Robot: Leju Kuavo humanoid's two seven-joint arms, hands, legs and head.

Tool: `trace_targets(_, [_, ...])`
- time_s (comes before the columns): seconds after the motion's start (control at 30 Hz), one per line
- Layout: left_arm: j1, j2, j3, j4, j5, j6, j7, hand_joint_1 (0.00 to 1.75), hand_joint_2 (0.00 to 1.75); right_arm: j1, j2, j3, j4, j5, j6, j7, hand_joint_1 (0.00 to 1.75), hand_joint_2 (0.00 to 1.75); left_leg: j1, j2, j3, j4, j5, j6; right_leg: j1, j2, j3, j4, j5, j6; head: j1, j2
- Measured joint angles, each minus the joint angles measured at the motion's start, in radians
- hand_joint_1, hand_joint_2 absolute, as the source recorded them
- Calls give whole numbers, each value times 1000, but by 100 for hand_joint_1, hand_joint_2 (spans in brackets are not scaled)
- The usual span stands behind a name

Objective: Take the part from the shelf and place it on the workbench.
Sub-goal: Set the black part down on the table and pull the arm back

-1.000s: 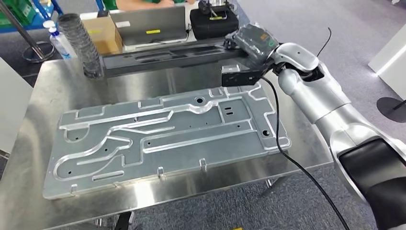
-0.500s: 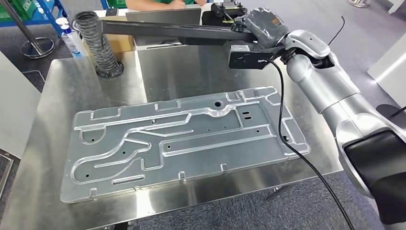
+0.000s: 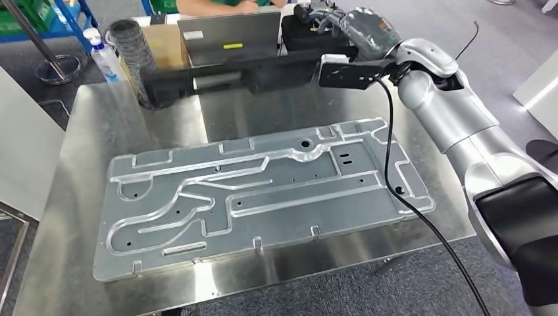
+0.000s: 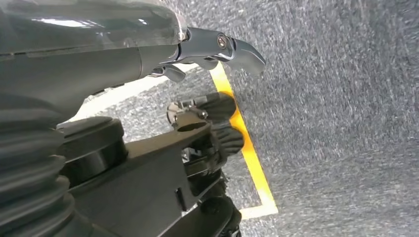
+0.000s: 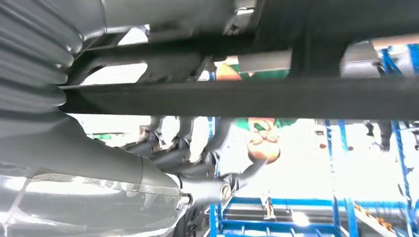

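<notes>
Since the earlier frames the whole scene has slid in the head view, so the camera moved too, but the long black moulded plastic part [image 3: 217, 74] now sits lower and flatter against the workbench's far edge than half a second ago, when it hung angled above it. Right hand [image 3: 352, 33] holds it at its right end; in the right wrist view the dark fingers [image 5: 197, 158] curl under the bar [image 5: 237, 96] and the thumb side lies over it. Left hand [image 4: 207, 123] hangs over grey carpet with a yellow floor line, fingers loosely curled round nothing. Judgement: part looks light but long and stiff, gripped at one end only, so it will lever and swing; smooth plastic, likely to slip or twist in the grip. A hold nearer the middle would be steadier. Brushed steel workbench [image 3: 85, 131] is hard and slick, so the part may skate on release. Large machined aluminium plate [image 3: 263, 191] covers most of the middle, leaving a strip along the far edge. Black corrugated hose [image 3: 131, 49] stands at the far left corner, next to the part's left end; cardboard box [image 3: 166, 41], laptop [image 3: 230, 29] and a seated person lie beyond.
</notes>
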Motion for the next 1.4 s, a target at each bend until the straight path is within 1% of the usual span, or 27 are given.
trace_targets(0.1, [2,3,0,0,2,-2,8,0,0,22,14,7,1,-2,-10,-1,0,0,20,3,-81,175,-79,-28,-12,-1,11,-10,3,3,0,0])
trace_targets(0.13, [3,5,0,0,3,-2,9,0,0,33,17,9,1,-3,-13,-2,0,0,28,4,-101,212,-85,-37,-15,-1,12,-9,1,6,0,0])
trace_targets(0.17, [3,6,0,0,4,-2,8,0,0,43,19,10,1,-3,-15,-2,0,0,35,6,-104,212,-72,-45,-20,-1,12,-6,-1,10,0,0])
trace_targets(0.2, [3,8,0,0,4,-3,7,0,0,52,20,11,1,-4,-16,-2,0,0,42,8,-89,174,-43,-53,-25,0,13,-2,-5,16,0,0])
trace_targets(0.23, [3,9,0,0,5,-3,6,0,0,58,21,11,0,-4,-17,-3,0,0,49,11,-59,107,-4,-61,-30,0,13,5,-10,24,0,0])
trace_targets(0.27, [3,9,0,0,6,-4,5,0,0,61,21,11,-1,-5,-17,-2,0,0,52,12,-27,42,22,-67,-33,0,12,12,-16,33,0,0])
trace_targets(0.33, [4,10,0,0,5,-5,4,0,0,64,20,10,-3,-7,-18,-1,0,0,52,11,12,-37,43,-57,-34,1,8,23,-24,48,0,0])
trace_targets(0.4, [5,12,0,0,4,-5,4,0,0,68,20,10,-5,-7,-19,2,0,0,47,9,15,-44,37,-34,-33,2,8,22,-23,59,0,0])
trace_targets(0.47, [5,13,0,0,3,-5,4,0,0,71,19,9,-7,-7,-19,3,0,0,48,9,18,-48,39,-17,-36,2,6,31,-34,68,0,0])
trace_targets(0.53, [4,13,0,0,2,-6,4,0,0,72,15,8,-9,-7,-20,3,0,0,49,9,21,-54,41,-4,-37,3,-30,112,-81,71,0,0])
trace_targets(0.6, [5,13,0,0,2,-7,4,0,0,77,11,7,-8,-7,-20,4,0,0,44,9,22,-54,40,4,-34,5,-98,250,-140,71,0,0])
trace_targets(0.63, [6,13,0,0,2,-8,4,0,0,81,10,7,-8,-7,-20,4,0,0,41,9,22,-54,40,5,-32,6,-124,298,-152,70,0,0])
trace_targets(0.67, [6,13,0,0,2,-8,4,0,0,84,8,7,-7,-7,-20,3,0,0,38,8,23,-54,39,6,-30,6,-133,310,-145,66,0,0])
trace_targets(0.7, [6,13,0,0,2,-8,4,0,0,85,7,7,-7,-7,-20,3,0,0,35,8,24,-54,39,7,-28,6,-122,280,-119,60,0,0])
trace_targets(0.77, [4,13,0,0,1,-9,4,0,0,83,5,5,-7,-7,-20,3,0,0,29,8,27,-53,38,8,-19,6,-60,145,-49,43,0,0])
trace_targets(0.83, [3,12,-1,0,-1,-10,5,0,0,76,1,1,-6,-7,-19,3,0,0,24,8,27,-52,36,5,-10,5,-13,45,-16,32,0,0])
trace_targets(0.9, [2,11,-1,0,-3,-12,5,0,0,72,-6,-4,-3,-9,-16,4,0,0,24,8,26,-53,36,-3,-4,4,-5,24,-15,29,0,0])
trace_targets(0.97, [2,11,-1,0,-3,-13,6,0,0,68,-13,-10,0,-14,-14,4,0,0,24,10,23,-47,27,-13,-10,3,0,15,-10,23,0,0])
trace_targets(1.0, [2,11,-1,0,-2,-15,7,0,0,65,-14,-13,2,-17,-13,4,0,0,24,10,15,-25,11,-18,-13,2,4,10,-7,20,0,0])
trace_targets(1.03, [3,12,-1,0,-1,-17,8,0,0,62,-16,-17,3,-19,-13,4,0,0,26,10,-3,18,-16,-23,-17,1,7,6,-5,17,0,0])
trace_targets(1.1, [5,13,-1,0,4,-21,10,0,0,57,-17,-20,7,-19,-12,5,0,0,31,10,-60,151,-80,-32,-16,1,8,5,-6,14,0,0])
trace_targets(1.13, [6,13,-1,0,7,-22,11,0,0,57,-17,-21,9,-20,-11,6,0,0,34,10,-86,208,-98,-36,-17,2,8,5,-6,14,0,0])
trace_targets(1.17, [7,14,-1,0,8,-22,11,0,0,57,-17,-21,11,-20,-11,6,0,0,36,10,-97,233,-99,-39,-18,2,8,6,-6,14,0,0])
trace_targets(1.2, [7,15,-1,0,9,-23,11,0,0,57,-17,-21,13,-20,-10,6,0,0,39,10,-89,217,-81,-42,-19,3,8,8,-6,16,0,0])
trace_targets(1.3, [6,17,-1,0,14,-33,13,0,0,52,-17,-29,17,-26,-9,6,0,0,42,11,1,27,9,-40,-22,5,5,20,-11,26,0,0])
trace_targets(1.33, [6,17,-1,0,16,-37,14,0,0,49,-18,-34,17,-30,-10,7,0,0,41,11,21,-17,24,-35,-21,6,0,25,-11,32,0,0])
trace_targets(1.4, [7,19,0,0,19,-41,14,0,0,44,-21,-44,19,-35,-11,8,0,0,37,9,29,-42,28,-25,-20,6,-10,28,-8,43,0,0])
